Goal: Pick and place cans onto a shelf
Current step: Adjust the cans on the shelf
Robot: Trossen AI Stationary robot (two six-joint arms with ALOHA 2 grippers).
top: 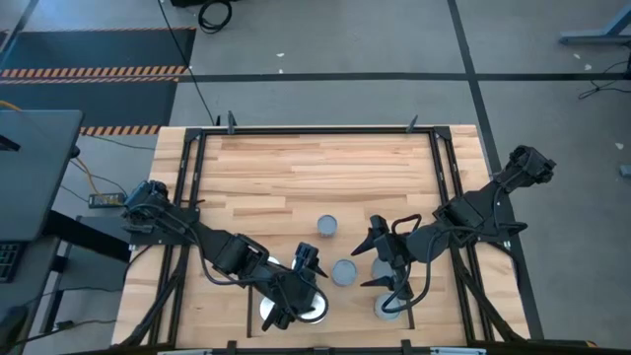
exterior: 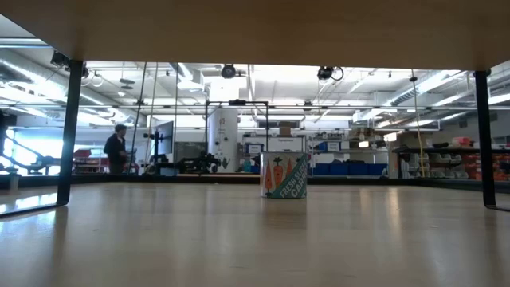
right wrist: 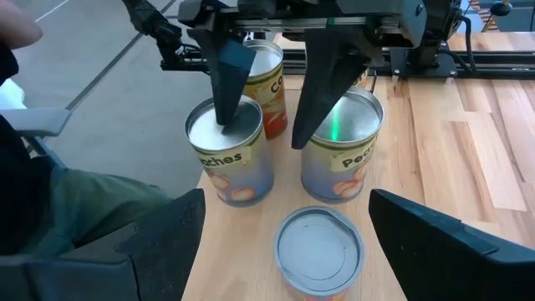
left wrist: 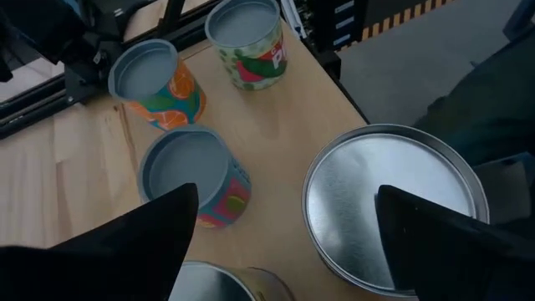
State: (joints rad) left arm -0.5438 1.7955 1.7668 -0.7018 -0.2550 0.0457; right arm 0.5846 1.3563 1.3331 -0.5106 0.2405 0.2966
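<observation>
From above, both arms are working at the near edge of the wooden tabletop [top: 296, 173]; the left gripper [top: 296, 296] is hovering over a pair of silver-topped cans [top: 314, 310] at the near edge, its fingers spread around one top with nothing held; the right gripper [top: 386, 268] is hanging just right of a grey-topped can [top: 343, 272], fingers wide apart and empty, with another can [top: 387, 307] near its lower finger; a further grey-topped can [top: 326, 228] is standing a little farther in; the shelf itself cannot be told apart from the tabletop here.

At table height, a lower board [exterior: 255, 239] is stretching away under another board above; one can with carrots on its label [exterior: 284, 176] is already standing there, upright and alone; a person [exterior: 116, 149] is standing far back in the room.

From the left wrist, the dark fingers [left wrist: 142, 242] are standing wide open, flanking a silver can top [left wrist: 393, 209] and gripping nothing; three grey-topped cans are clustering beyond, one with an orange side [left wrist: 159, 84].

From the right wrist, the open fingers [right wrist: 159, 230] are framing a grey-topped can [right wrist: 320, 251]; beyond it the other arm's fingers are dipping toward two peach-labelled cans [right wrist: 230, 150].

The step in hand appears to be picking; each gripper likely needs to settle lower around its can and close squarely before lifting, taking care not to knock the close neighbours.
</observation>
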